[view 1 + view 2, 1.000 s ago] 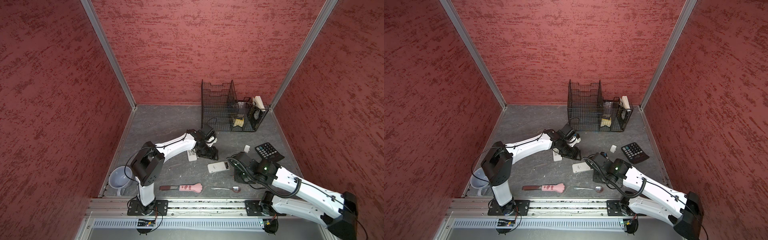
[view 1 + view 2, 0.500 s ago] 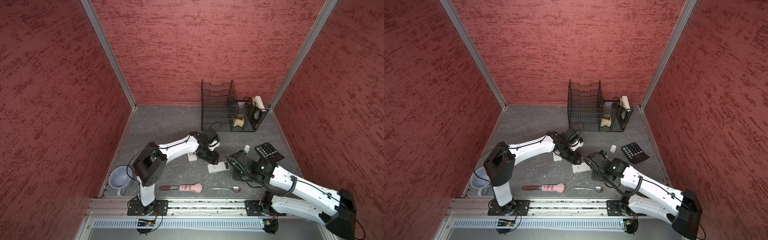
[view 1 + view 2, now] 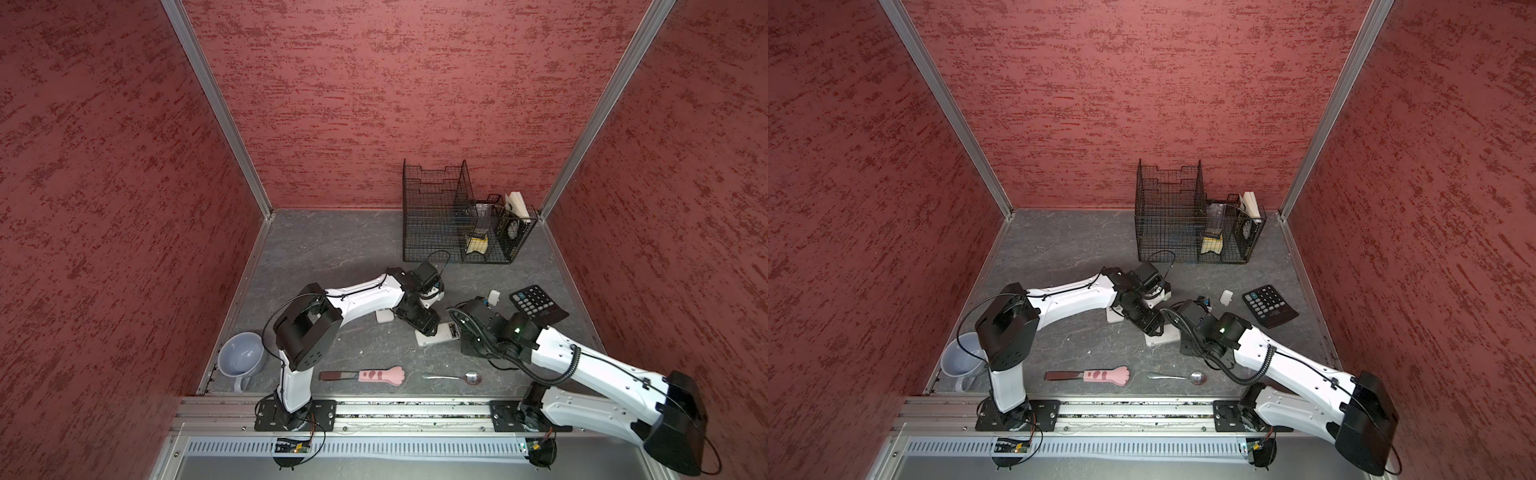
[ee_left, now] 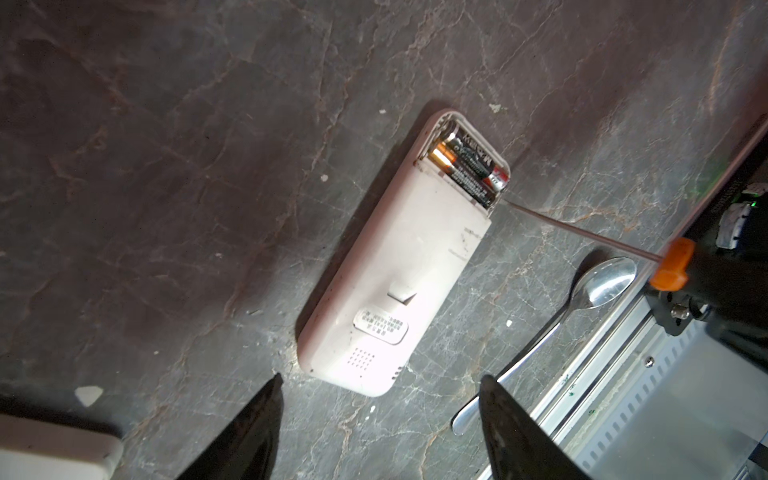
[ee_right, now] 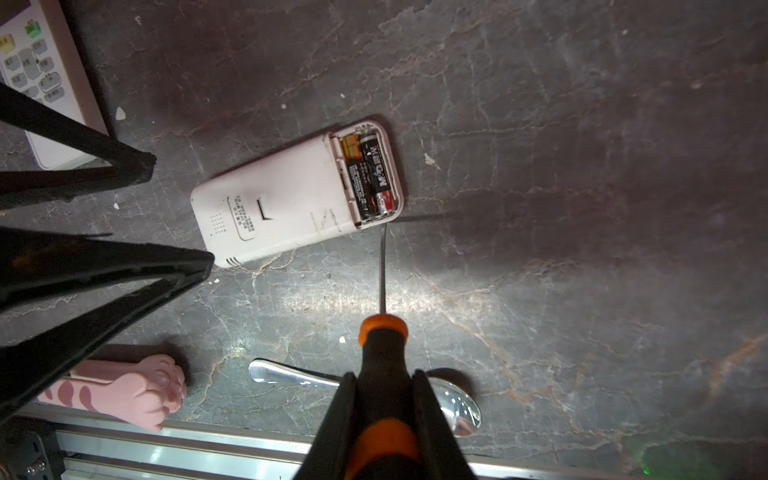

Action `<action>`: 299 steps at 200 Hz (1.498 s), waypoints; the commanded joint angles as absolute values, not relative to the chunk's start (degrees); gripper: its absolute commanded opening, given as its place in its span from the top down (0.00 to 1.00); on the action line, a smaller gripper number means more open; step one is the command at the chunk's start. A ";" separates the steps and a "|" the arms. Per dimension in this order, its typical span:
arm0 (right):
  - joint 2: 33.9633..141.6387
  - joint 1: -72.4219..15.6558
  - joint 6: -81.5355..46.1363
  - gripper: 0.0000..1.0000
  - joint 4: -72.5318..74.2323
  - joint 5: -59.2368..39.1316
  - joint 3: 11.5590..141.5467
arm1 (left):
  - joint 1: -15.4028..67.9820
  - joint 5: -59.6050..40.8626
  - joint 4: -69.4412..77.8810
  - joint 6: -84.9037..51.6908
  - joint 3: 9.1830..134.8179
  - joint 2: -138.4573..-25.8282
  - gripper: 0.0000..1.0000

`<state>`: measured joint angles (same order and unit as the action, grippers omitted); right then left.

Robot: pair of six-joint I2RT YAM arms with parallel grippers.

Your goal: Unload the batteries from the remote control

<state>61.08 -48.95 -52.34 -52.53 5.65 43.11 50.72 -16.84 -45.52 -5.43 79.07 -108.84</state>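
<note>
I have my right hand (image 5: 384, 374) clamped on the screwdriver (image 5: 381, 332), its tip beside the batteries (image 5: 370, 174), to pry them out. My left hand (image 4: 380, 380) hangs with fingers apart over the remote (image 4: 395, 270), ready to steady it, I judge.

Left tool (image 4: 380, 378) spread wide, angled downward; right tool (image 5: 382, 374) clamps screwdriver (image 5: 382, 345) handle.

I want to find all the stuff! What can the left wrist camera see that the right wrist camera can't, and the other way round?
Only the left wrist view: the spoon with its whole bowl uncovered, and the slotted grey strip past the rail. Only the right wrist view: the pink paw tool, the second remote showing its buttons, and the right gripper shut on the screwdriver. Both: the remote lying back-up, two batteries in its open compartment, the screwdriver tip beside them, and the open left gripper.
</note>
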 commanded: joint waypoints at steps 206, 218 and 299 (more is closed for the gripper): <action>56.07 -45.96 -51.16 1.00 -54.93 5.36 45.21 | 57.52 -1.30 -39.54 -2.90 76.01 -115.16 0.30; 56.31 -45.85 -50.40 1.00 -54.60 5.60 45.47 | 57.56 -0.90 -39.44 -2.81 75.29 -115.05 0.32; 59.33 -43.60 -43.64 1.00 -52.56 5.88 46.98 | 57.63 -1.31 -38.07 -1.02 72.92 -114.69 0.38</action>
<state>58.87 -44.49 -45.56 -53.10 5.10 44.64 57.87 -1.30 -38.68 -1.65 75.40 -112.57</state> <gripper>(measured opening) 0.216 0.627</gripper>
